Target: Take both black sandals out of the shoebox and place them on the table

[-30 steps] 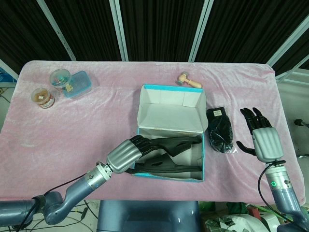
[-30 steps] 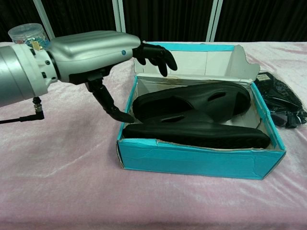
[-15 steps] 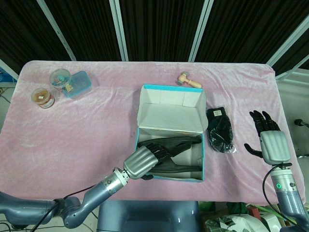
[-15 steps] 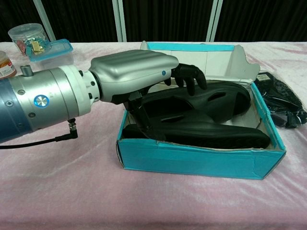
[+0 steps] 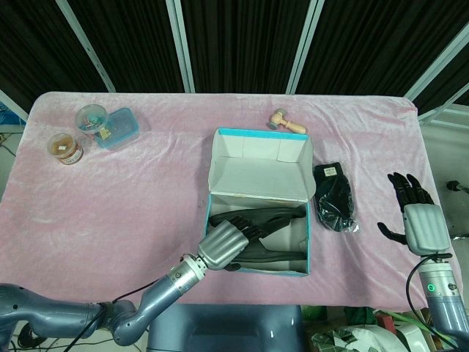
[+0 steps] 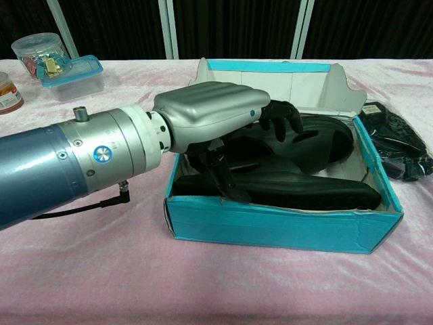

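Observation:
The teal shoebox [image 5: 258, 196] [image 6: 284, 227] stands mid-table with its lid folded back. Two black sandals lie in it: the upper sandal [image 5: 282, 215] [image 6: 321, 142] and the front sandal [image 5: 275, 256] [image 6: 311, 191] along the near wall. My left hand [image 5: 226, 243] [image 6: 213, 116] reaches into the box from the left. Its fingers [image 6: 283, 115] curl over the upper sandal and the thumb [image 6: 225, 181] points down towards the front sandal; no firm grip shows. My right hand [image 5: 416, 217] hovers open over the table's right end, away from the box.
A black pouch [image 5: 334, 196] [image 6: 399, 145] lies just right of the box. A wooden mallet [image 5: 286, 122] sits behind it. At the far left are a blue tub [image 5: 117, 128] [image 6: 71, 73] with a clear jar [image 5: 91, 117] and an orange jar [image 5: 66, 147].
My left hand has moved right from the box's left edge further into it, over the upper sandal. My right hand has drifted to the right, away from the pouch.

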